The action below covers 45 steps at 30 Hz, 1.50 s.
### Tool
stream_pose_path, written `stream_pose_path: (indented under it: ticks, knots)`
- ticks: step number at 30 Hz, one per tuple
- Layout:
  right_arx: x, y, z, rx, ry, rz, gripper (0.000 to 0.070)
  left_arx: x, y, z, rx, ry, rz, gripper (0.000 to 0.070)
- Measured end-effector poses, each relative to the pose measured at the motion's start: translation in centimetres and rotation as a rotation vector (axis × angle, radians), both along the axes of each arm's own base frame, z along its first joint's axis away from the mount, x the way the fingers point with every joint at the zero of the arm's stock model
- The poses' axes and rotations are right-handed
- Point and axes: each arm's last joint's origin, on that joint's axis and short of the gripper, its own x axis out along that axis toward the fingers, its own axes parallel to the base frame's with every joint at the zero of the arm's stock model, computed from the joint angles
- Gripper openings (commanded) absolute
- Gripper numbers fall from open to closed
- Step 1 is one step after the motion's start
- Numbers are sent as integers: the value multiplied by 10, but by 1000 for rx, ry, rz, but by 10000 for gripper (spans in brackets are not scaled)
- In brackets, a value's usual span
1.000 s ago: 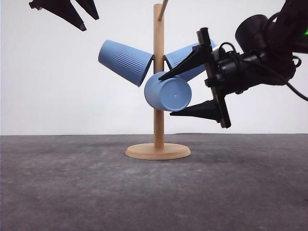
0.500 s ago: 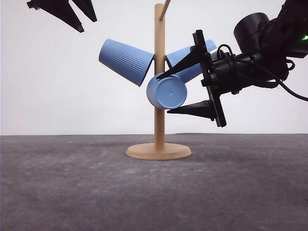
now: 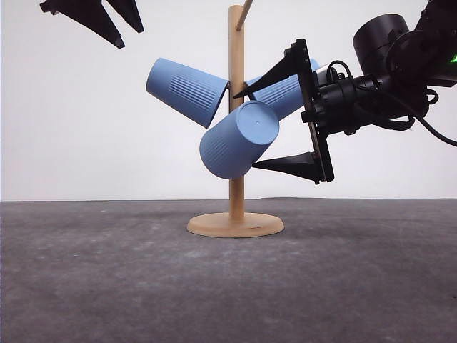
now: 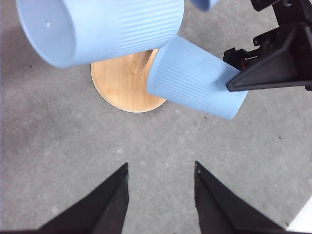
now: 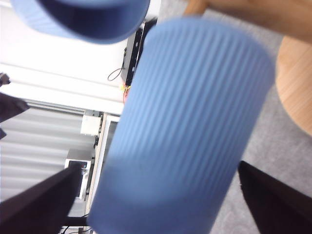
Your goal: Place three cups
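Three light-blue ribbed cups hang on the wooden peg stand [image 3: 235, 224]. One cup [image 3: 186, 91] points up-left and another cup [image 3: 284, 91] sits behind on the right. The front cup [image 3: 238, 141] hangs tilted, mouth down-left and flat base up-right. My right gripper [image 3: 245, 129] stands open around that cup's base end, with no finger visibly touching it. The right wrist view has this cup [image 5: 190, 126] blurred between the spread fingers [image 5: 278, 195]. My left gripper [image 3: 128, 32] is open, high at the upper left. It looks down past its fingertips [image 4: 112, 195] on the cups [image 4: 195, 78].
The stand's round base [image 4: 126, 90] rests on the grey table [image 3: 228, 286]. A bare peg [image 3: 244, 13] sticks out at the pole's top. A white wall lies behind. The right arm's body [image 3: 385, 78] fills the upper right.
The right gripper's fingers have spread wider and let the front cup go. The cup has swung from base-toward-camera to a tilt with its mouth down-left. The left gripper has stayed still.
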Motion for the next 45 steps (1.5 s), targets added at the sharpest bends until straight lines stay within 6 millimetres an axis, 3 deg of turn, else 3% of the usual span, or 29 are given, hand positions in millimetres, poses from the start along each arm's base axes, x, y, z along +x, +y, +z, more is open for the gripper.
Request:
stream_pose_path:
  ticks: [14,23,28,32,38,42,45]
  knots:
    - [5,-20,1,19,-45,31,700,-3,1,-2,21,42,7,236]
    - [11,-79,4,45,-96,7,672,-7,10,-5,161,56,92,236]
    - [-1,-110,39,7,-241,-93,622,-19,29,11,157,8,162,236]
    - [-21,-116,69,-74,-338,-178,619,-37,51,27,139,-32,236,236]
    - [-75,-116,104,-452,-425,-407,581,-61,72,46,159,-108,354,231]
    - [-118,-116,125,-770,-499,-524,402,-81,77,57,155,-152,391,223]
    - [-147,-117,139,-886,-565,-565,176,-97,80,62,156,-163,403,169]
